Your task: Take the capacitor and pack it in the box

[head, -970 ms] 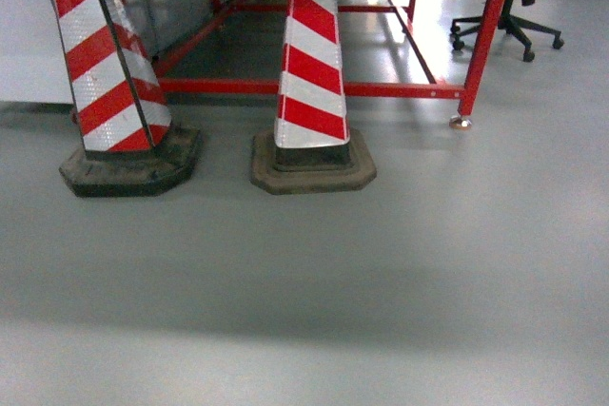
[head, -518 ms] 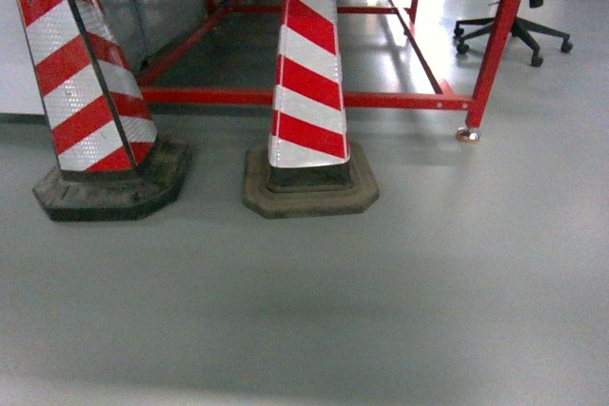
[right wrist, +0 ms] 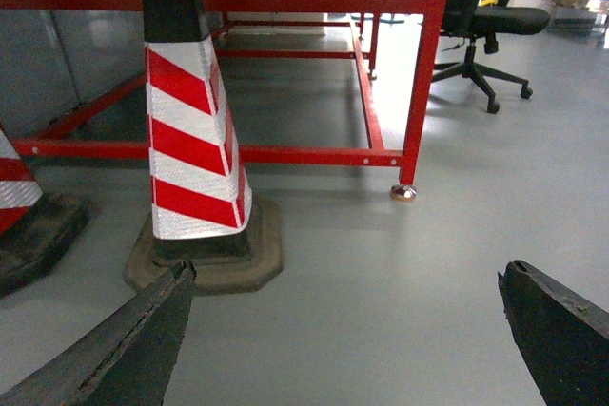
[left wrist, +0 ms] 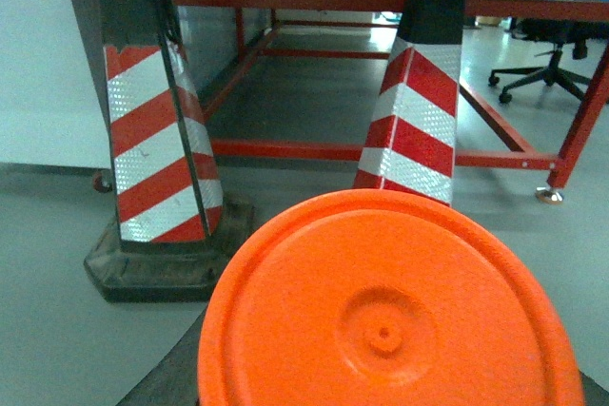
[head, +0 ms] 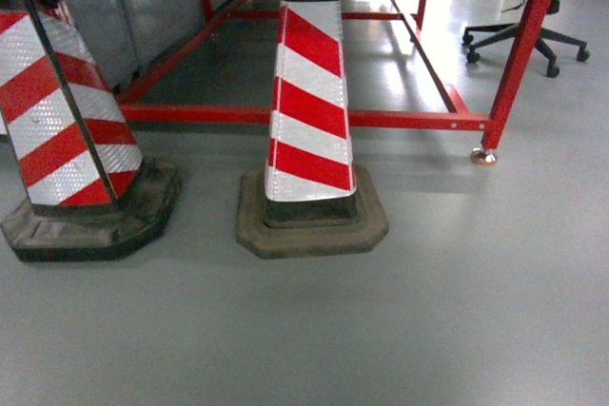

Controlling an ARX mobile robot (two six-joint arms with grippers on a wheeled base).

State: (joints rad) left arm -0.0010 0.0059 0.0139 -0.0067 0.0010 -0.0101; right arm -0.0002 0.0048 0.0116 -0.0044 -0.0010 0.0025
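An orange round capacitor (left wrist: 385, 316), seen end-on, fills the lower half of the left wrist view. It sits right in front of the camera where my left gripper's jaws are, and one dark finger (left wrist: 176, 377) shows at its lower left. My right gripper (right wrist: 347, 278) hangs open over bare grey floor, its two dark fingertips (right wrist: 157, 316) far apart with nothing between them. The box is out of view. Neither gripper shows in the head view.
Two red-and-white striped cones on dark rubber bases stand on the floor, one at the left (head: 67, 140) and one in the middle (head: 309, 121). Behind them is a red steel frame (head: 314, 118) on round metal feet. A black office chair (head: 523, 16) stands at the far right.
In the head view both cones and the red frame have grown larger and slid lower. The left cone has drifted toward the left edge as the robot rolls closer.
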